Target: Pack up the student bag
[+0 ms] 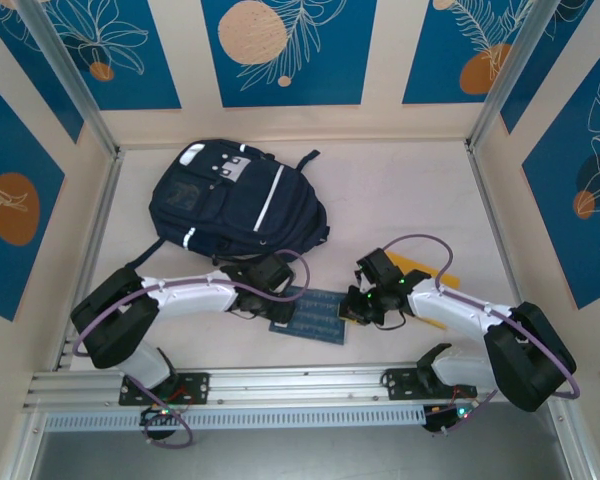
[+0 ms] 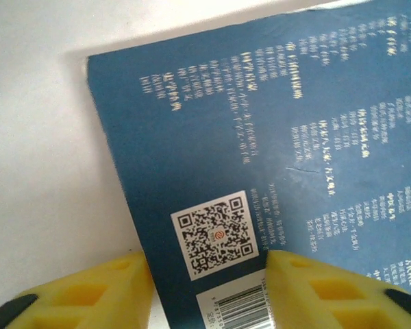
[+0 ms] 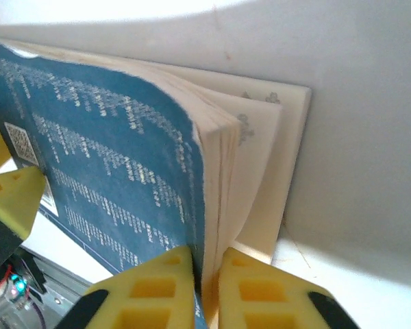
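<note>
Student bag (image 1: 235, 200) lies flat at the far left-centre of the table (image 1: 410, 190), front pockets up, close to the left gripper but well apart from the right. I can't tell from the top view whether the main zip is open. A blue-covered book (image 2: 260, 137) lies near the front edge between the two arms, back cover up, QR code and barcode showing. Right gripper (image 3: 205, 255) is clenched on the book's short edge, pinching the cover plus a wad of pages. That side is raised and the lower pages fan away from it, so this looks like a peel-up to get a flat book off the table. Left gripper (image 2: 209, 264) is spread, with one yellow finger on each side of the QR corner. It sits low over the cover and grips nothing, probably to pin that end or take a second hold, though contact is unclear. A flat yellow item (image 1: 417, 268) lies partly under the right arm; what it is I can't say. Judged step: picking up the book, nothing packed yet. Risk: the pinch holds only some pages, so the rest could sag or tear on lifting.
</note>
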{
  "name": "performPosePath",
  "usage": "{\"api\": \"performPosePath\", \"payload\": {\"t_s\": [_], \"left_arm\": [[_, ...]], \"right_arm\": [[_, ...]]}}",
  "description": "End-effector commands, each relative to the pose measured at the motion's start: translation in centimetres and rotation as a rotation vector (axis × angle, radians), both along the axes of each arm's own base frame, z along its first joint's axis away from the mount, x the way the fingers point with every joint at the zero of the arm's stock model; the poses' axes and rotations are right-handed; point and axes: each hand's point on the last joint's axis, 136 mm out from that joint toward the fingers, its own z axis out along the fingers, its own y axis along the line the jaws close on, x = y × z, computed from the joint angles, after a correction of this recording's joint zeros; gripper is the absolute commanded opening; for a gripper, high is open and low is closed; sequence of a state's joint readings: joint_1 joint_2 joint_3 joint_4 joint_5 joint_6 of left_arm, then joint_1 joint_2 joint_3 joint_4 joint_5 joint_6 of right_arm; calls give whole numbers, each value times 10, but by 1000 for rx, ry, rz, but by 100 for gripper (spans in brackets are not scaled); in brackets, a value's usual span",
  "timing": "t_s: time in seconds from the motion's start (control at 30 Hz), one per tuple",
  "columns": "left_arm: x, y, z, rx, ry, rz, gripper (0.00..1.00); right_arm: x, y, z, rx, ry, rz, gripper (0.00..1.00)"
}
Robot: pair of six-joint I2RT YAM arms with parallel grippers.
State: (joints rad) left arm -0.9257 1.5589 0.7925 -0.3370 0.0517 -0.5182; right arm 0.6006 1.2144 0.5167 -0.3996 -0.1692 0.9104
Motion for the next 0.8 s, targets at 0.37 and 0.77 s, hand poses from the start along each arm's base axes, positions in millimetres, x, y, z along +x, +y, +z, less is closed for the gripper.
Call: {"api": "performPosePath", "payload": {"t_s": [0.37,0.77], "left_arm": [[-17,-1,70,137,-325,-257,80],[-28,-46,68,346,-885,-559,90]], "right_arm": [[11,17,25,228,58,-50,0],[10,25,45,419,127,-73,0]]}}
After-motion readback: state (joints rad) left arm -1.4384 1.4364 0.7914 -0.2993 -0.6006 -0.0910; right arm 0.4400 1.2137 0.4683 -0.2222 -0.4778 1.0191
